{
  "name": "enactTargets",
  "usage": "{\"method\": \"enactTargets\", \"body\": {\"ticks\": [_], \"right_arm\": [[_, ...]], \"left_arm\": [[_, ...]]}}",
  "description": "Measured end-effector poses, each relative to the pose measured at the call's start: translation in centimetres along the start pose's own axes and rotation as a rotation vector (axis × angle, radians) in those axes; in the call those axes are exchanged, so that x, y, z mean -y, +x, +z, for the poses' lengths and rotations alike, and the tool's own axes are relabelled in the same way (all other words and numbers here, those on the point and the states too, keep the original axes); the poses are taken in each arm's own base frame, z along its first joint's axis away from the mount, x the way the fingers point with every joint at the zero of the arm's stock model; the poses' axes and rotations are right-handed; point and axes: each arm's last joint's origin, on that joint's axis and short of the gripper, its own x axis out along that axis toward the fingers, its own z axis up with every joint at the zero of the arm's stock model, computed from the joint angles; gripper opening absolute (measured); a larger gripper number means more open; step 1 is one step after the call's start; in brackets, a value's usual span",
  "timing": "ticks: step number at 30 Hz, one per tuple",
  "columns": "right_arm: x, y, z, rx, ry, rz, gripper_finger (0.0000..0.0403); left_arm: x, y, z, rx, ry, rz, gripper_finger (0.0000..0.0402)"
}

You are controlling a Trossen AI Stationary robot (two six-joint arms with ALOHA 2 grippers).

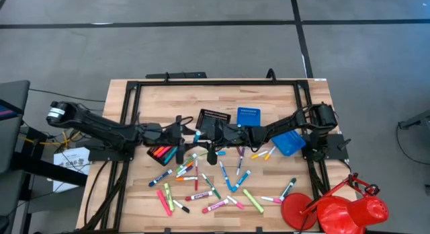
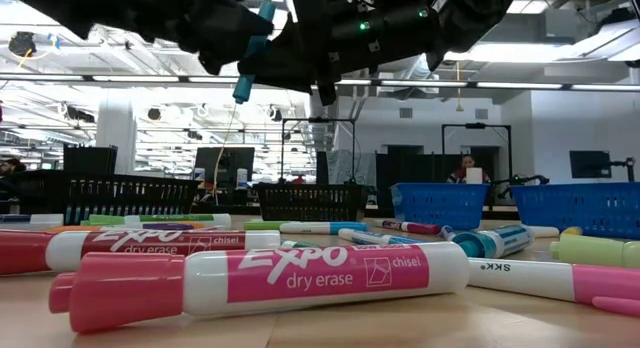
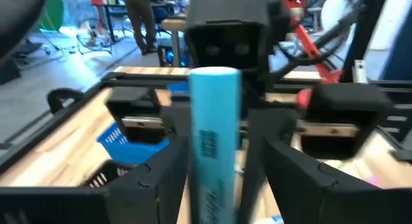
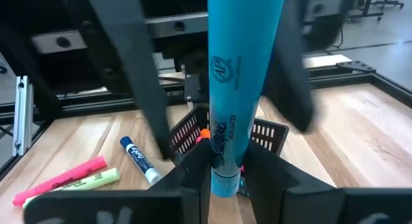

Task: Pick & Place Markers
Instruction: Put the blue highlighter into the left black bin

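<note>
You have both dark arms meeting above mid wooden tabletop (image 1: 282, 187). Right gripper (image 4: 222, 176) clamped on a light-blue capped highlighter marker (image 4: 233, 89); left gripper (image 3: 215, 169) fingers apart, flanking it. Loose multicoloured markers (image 1: 208, 183) lie scattered below.

floor (image 1: 201, 46): grey concrete, dark seams | ceiling lights (image 2: 560, 53): long bright strips | desks, monitor (image 2: 222, 166) behind
</note>
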Motion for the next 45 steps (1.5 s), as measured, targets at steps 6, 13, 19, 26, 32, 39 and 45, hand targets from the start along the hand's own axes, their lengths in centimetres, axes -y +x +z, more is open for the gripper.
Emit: {"method": "enactTargets", "body": {"ticks": [6,13,19,26,32,39,45], "right_arm": [[0.0,0.0,0.0,-0.003,0.0,0.0,0.0067],[0.0,0.0,-0.1,-0.009,0.002,-0.004,0.0077],[0.1,0.0,-0.5,-0.046,0.003,-0.029,0.0089],[0.9,-0.1,-1.7,-0.167,0.016,-0.058,0.0135],[1.0,-0.1,-1.9,-0.197,0.046,-0.068,0.018],[1.0,-0.1,-1.9,-0.195,0.047,-0.068,0.0202],[1.0,-0.1,-2.0,-0.202,0.046,-0.066,0.0201]], "left_arm": [[-0.7,0.6,-0.2,0.011,0.0,0.034,0.0171],[-0.6,0.6,-0.2,0.01,-0.023,0.029,0.0103],[-0.5,0.6,-0.2,0.009,-0.027,0.027,0.0062],[-0.5,0.5,-1.4,-0.11,-0.096,0.031,0.008],[-1.0,-1.0,-3.0,-0.336,-0.174,0.139,0.0064],[-2.0,-4.8,-3.2,-0.515,-0.329,0.229,0.0079],[-2.2,-6.6,-5.6,-0.713,-0.426,0.274,0.0079]]}}
